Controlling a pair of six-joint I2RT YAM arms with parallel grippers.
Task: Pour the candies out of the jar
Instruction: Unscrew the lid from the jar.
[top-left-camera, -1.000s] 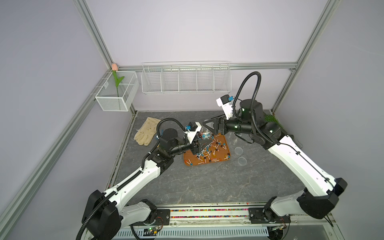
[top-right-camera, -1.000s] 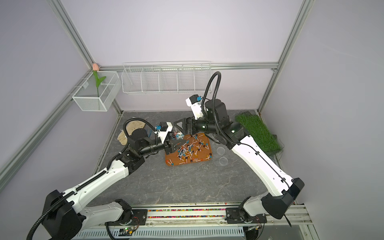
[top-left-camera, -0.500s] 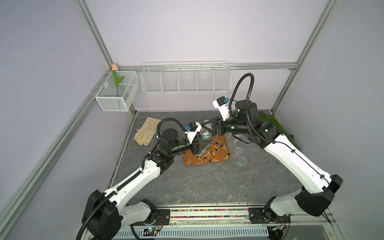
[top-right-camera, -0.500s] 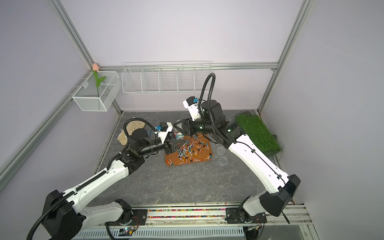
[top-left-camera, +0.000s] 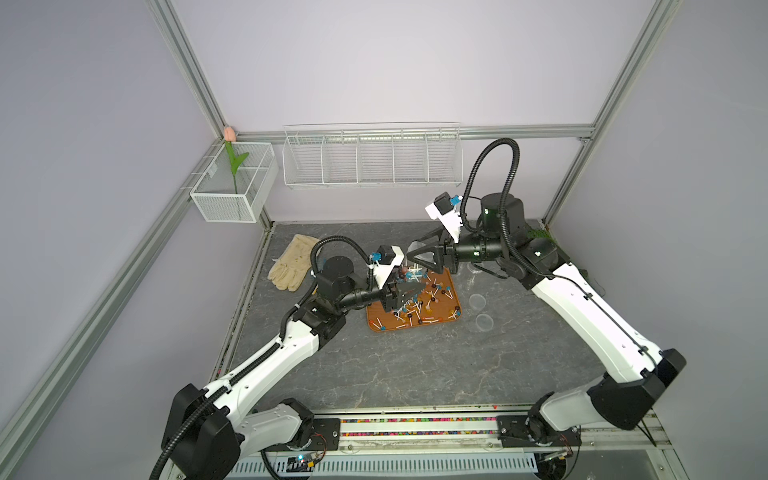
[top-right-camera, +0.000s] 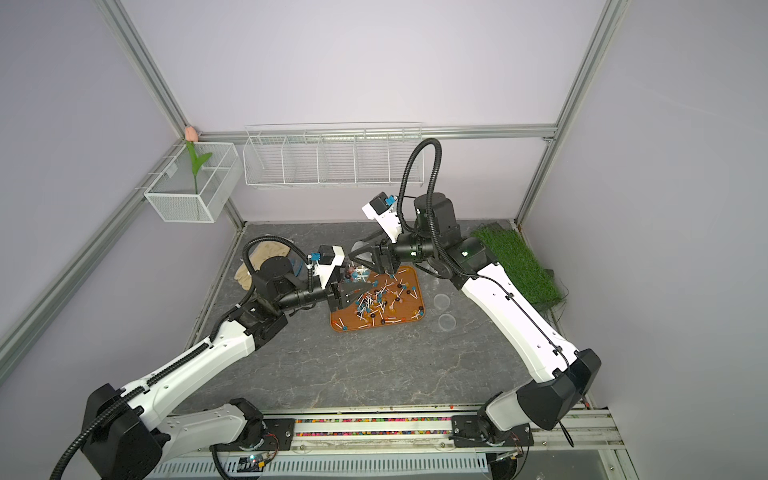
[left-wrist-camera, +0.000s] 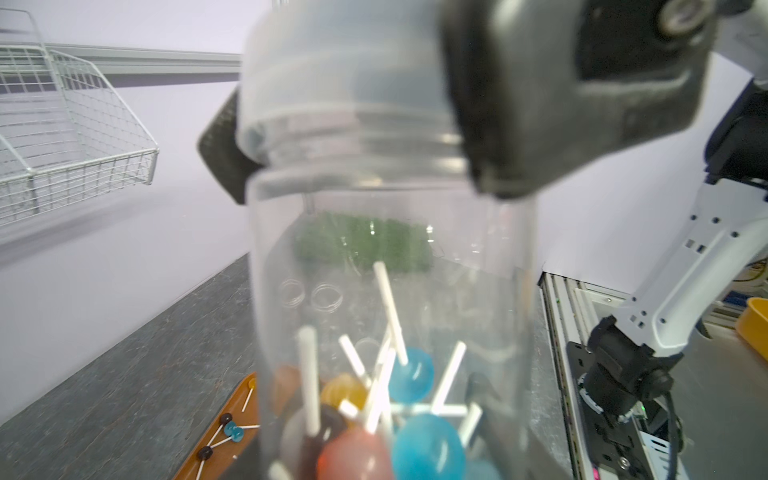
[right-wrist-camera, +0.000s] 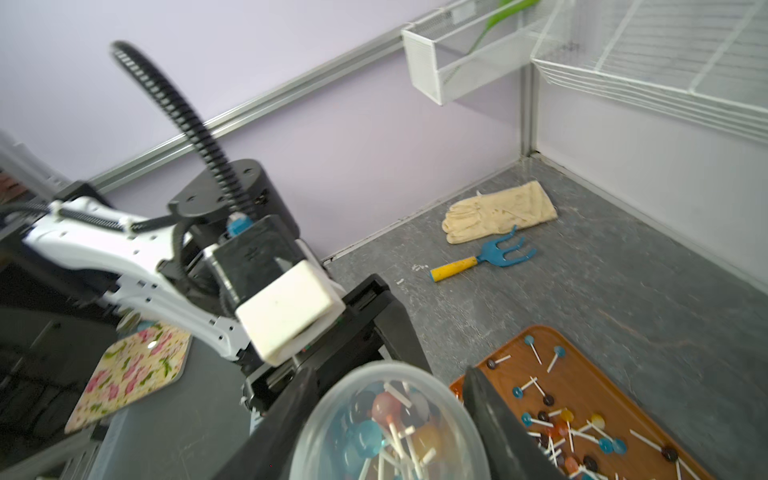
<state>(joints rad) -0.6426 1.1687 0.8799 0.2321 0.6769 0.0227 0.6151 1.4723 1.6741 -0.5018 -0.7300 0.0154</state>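
My left hand (top-left-camera: 409, 289) is clamped on the jar (left-wrist-camera: 390, 291), by the brown tray (top-left-camera: 452, 291); some candies (left-wrist-camera: 409, 374) sit inside it. My right hand (top-left-camera: 417, 259) pinches the lid (right-wrist-camera: 390, 419) from both sides. I judge this to be the opening step: next I twist the lid off, then tilt the jar.

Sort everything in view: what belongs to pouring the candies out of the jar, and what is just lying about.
Job in hand: jar; lid; candies, some inside the jar, many on the brown tray.

Lying about: glove; blue hand rake; grass mat; wire rack; mesh basket with tulip; three clear discs; floral tray.
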